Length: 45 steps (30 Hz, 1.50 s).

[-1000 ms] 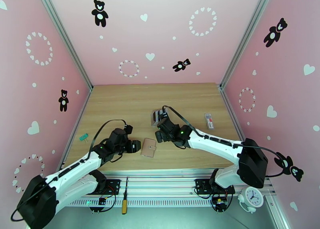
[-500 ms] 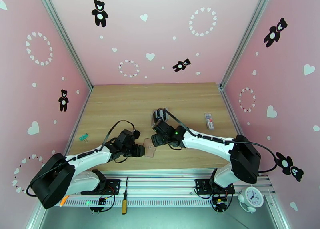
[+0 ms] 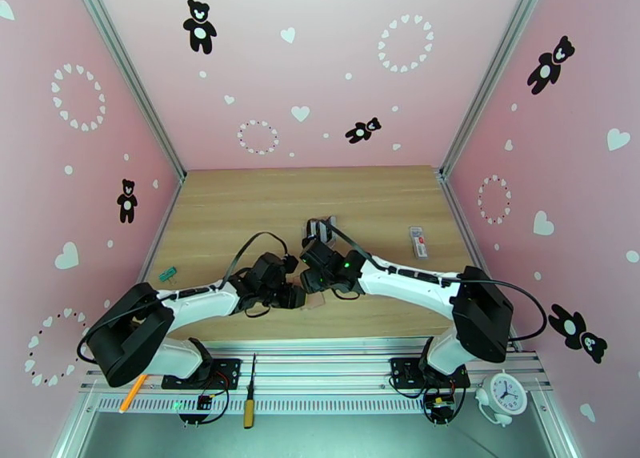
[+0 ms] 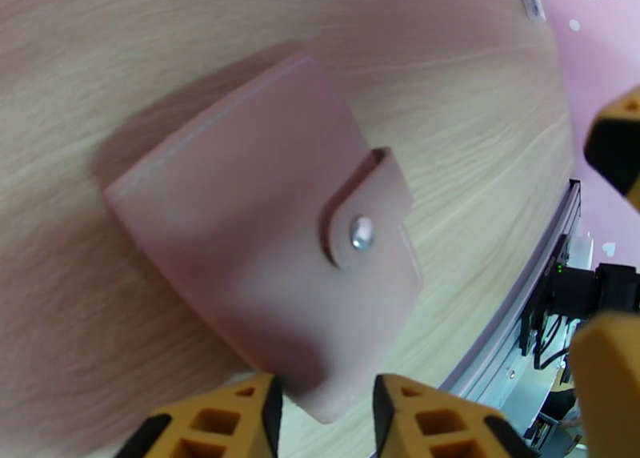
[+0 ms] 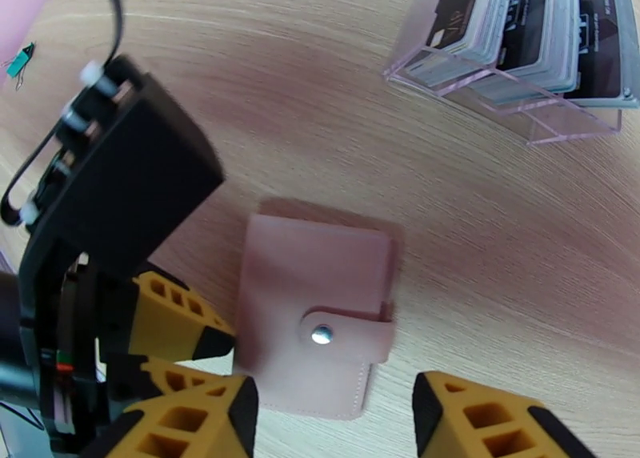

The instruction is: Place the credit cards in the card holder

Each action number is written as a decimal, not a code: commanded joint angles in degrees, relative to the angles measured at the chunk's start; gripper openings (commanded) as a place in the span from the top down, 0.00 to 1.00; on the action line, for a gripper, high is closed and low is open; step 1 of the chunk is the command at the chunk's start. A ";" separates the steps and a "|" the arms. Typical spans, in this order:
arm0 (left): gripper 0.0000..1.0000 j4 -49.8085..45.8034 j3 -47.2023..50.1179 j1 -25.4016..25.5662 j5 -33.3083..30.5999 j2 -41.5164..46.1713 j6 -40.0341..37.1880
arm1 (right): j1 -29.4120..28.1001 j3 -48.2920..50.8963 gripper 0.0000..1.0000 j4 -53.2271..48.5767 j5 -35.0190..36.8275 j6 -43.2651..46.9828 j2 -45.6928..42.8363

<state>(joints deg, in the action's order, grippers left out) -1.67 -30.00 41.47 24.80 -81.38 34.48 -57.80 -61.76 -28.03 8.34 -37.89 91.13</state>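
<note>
Since arms converged, left jaws and right jaws open, empty, at card holder (image 5: 316,279).

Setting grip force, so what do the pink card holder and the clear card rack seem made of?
Card holder: likely leather or faux leather, matte and smooth, with a shiny metal-looking snap. Card rack: transparent rigid plastic, perhaps acrylic, glossy with pink-tinged edges.
</note>
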 commanded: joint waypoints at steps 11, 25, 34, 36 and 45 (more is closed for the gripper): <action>0.61 -1.56 5.88 -1.28 -4.87 6.64 1.38 | -1.79 -3.34 0.59 -1.52 -1.48 1.84 6.62; 0.56 -0.47 7.34 -6.93 -3.68 5.65 0.33 | -1.88 -7.93 0.54 -4.44 -1.53 2.59 13.43; 0.56 0.25 5.98 -7.15 -3.07 3.45 -0.38 | -2.59 -9.22 0.55 -8.07 1.08 -0.23 13.86; 0.56 0.45 5.74 -7.17 -2.98 2.95 -0.62 | -2.68 -9.29 0.55 -8.07 0.69 -0.43 14.08; 0.56 0.61 6.00 -7.15 -2.70 2.95 -1.08 | -2.67 -9.17 0.55 -6.70 0.55 -0.90 15.99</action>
<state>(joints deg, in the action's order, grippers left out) -0.80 -24.23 34.61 22.96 -77.17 34.59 -60.05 -69.43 -34.48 8.29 -38.20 105.38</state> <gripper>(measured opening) 0.438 0.447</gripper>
